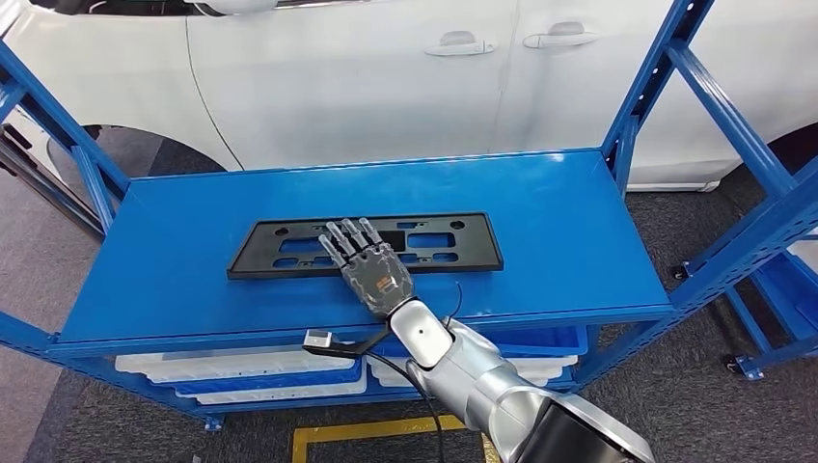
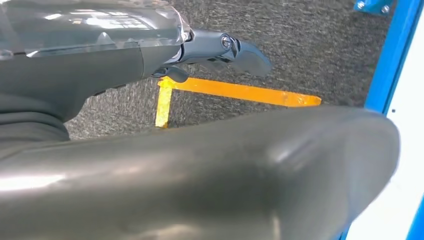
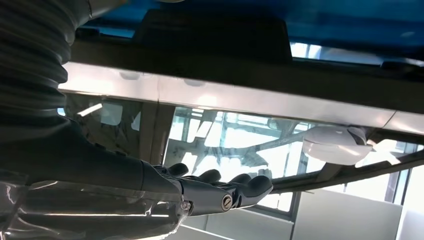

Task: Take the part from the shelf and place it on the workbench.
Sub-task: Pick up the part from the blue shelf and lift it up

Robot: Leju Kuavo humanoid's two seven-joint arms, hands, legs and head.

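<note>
Left hand (image 2: 220, 50) enters under glossy cover, dark fingers (image 2: 250, 54) extended together, nothing in grasp. Below hand, grey speckled carpet (image 2: 300, 45) with orange tape line (image 2: 240, 91) bending into yellowish leg at corner. Blue frame post (image 2: 392, 55) along one edge, blue foot (image 2: 372, 5) at corner, white surface (image 2: 410, 165) beside post. Large smooth dark-grey rounded shape across foreground, blurred
</note>
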